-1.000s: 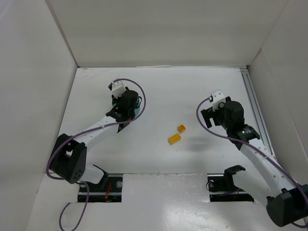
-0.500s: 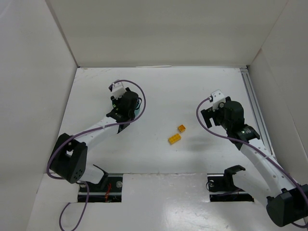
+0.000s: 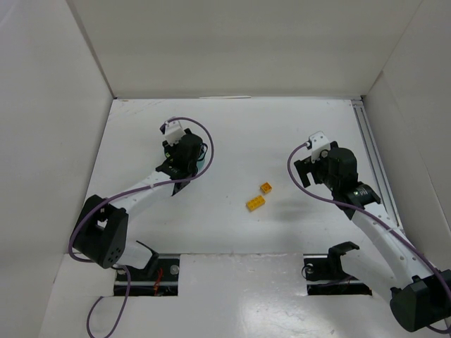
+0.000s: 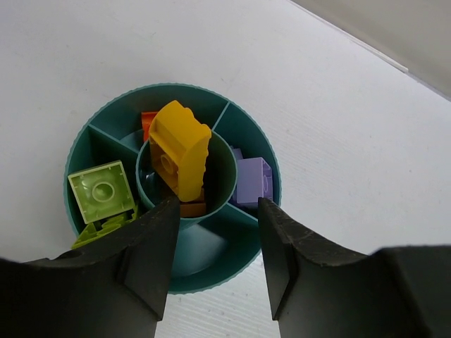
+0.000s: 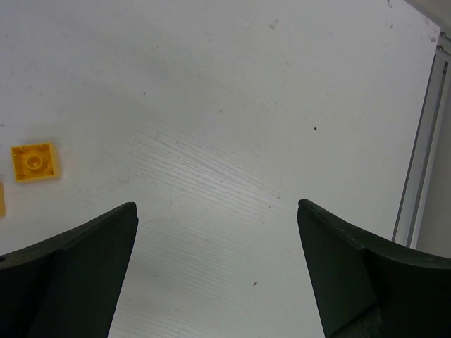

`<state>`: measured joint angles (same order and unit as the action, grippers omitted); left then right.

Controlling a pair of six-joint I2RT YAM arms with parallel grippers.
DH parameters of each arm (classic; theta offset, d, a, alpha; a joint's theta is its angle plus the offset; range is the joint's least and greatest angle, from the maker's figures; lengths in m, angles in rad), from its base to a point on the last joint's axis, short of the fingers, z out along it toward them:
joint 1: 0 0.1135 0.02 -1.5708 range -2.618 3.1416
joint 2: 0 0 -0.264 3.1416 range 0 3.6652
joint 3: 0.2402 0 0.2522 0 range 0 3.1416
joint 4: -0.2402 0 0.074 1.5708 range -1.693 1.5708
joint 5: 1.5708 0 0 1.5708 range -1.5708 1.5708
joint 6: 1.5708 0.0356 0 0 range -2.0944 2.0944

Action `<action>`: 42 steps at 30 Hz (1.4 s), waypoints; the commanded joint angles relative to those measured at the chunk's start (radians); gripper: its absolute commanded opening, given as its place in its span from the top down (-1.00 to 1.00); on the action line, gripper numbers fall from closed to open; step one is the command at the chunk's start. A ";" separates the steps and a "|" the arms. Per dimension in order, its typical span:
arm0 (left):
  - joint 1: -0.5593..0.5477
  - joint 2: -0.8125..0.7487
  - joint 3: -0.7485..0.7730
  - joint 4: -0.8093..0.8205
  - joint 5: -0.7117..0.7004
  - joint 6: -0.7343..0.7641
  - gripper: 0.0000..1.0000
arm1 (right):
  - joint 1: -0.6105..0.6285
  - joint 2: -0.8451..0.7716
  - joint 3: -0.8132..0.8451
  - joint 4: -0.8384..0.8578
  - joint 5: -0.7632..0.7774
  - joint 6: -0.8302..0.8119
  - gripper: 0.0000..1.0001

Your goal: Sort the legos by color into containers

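Nothing has shifted: left gripper [image 4: 216, 211] gapes empty over the teal dish [image 4: 211, 273], right gripper [image 5: 216, 211] spread wide.

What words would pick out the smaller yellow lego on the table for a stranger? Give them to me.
Look at the middle of the white table, where two yellow legos lie close together on their own. You want the square lego, the rear one of the pair. It lies upside down, its hollow underside facing up, while its neighbour, the long lego, is an oblong brick.
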<state>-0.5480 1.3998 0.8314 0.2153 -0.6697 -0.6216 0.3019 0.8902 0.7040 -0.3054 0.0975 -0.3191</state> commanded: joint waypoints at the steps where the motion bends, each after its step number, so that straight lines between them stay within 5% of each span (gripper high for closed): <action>1: -0.001 -0.027 -0.003 0.035 0.001 0.005 0.11 | -0.004 -0.017 0.012 0.048 0.010 -0.005 -0.98; 34: 0.125 0.137 0.232 -0.177 0.045 0.006 0.26 | -0.004 -0.045 0.003 0.038 0.028 -0.005 -0.98; 42: 0.125 0.133 0.241 -0.200 0.045 0.006 0.79 | -0.004 -0.045 0.003 0.038 0.028 -0.005 -0.98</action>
<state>-0.4282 1.5429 1.0351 0.0368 -0.6102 -0.6144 0.3019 0.8619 0.7040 -0.3061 0.1139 -0.3187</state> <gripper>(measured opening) 0.211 0.987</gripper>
